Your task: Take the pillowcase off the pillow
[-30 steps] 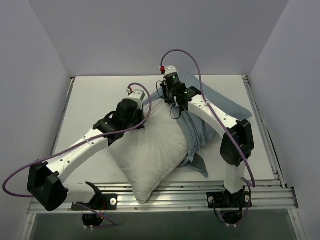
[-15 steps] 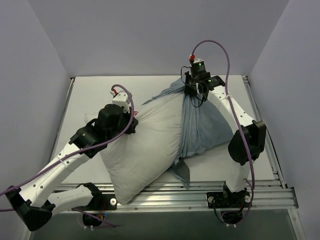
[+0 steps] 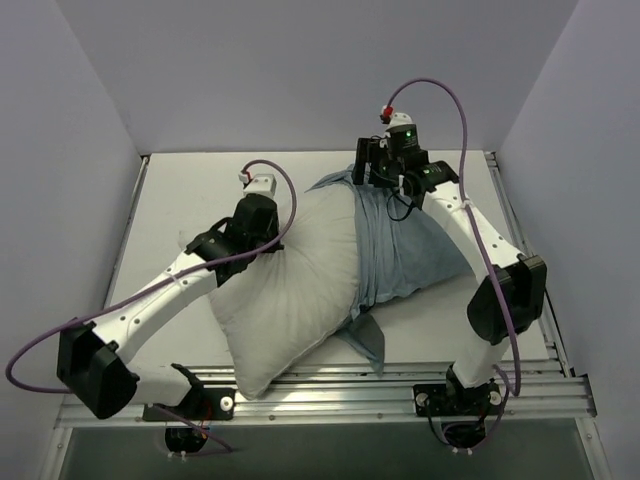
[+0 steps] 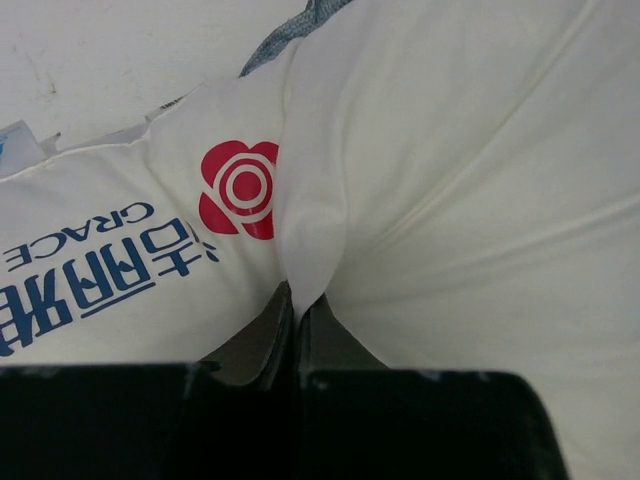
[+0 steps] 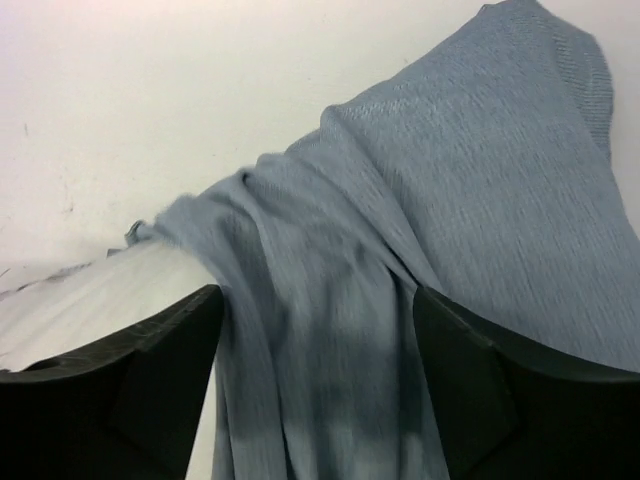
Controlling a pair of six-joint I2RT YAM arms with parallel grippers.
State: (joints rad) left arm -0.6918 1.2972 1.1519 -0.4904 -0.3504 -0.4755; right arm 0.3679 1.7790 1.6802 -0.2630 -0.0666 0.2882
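One pillow point(image 3: 290, 295) is pinched by the left gripper point(image 4: 297, 305), jaws closed, while one pillowcase point(image 3: 405, 250) on its right half is overhung by the right gripper point(image 5: 318, 300), jaws wide.

A white table point(image 3: 180, 200) carried everything. A plump white pillow point(image 3: 290, 290) lay slantwise across it, one corner reaching over the metal rails point(image 3: 340, 390) at the near edge. A blue-grey pillowcase point(image 3: 410, 250) covered the pillow's far right part, and a loose flap of it trailed onto the tabletop near the rails.
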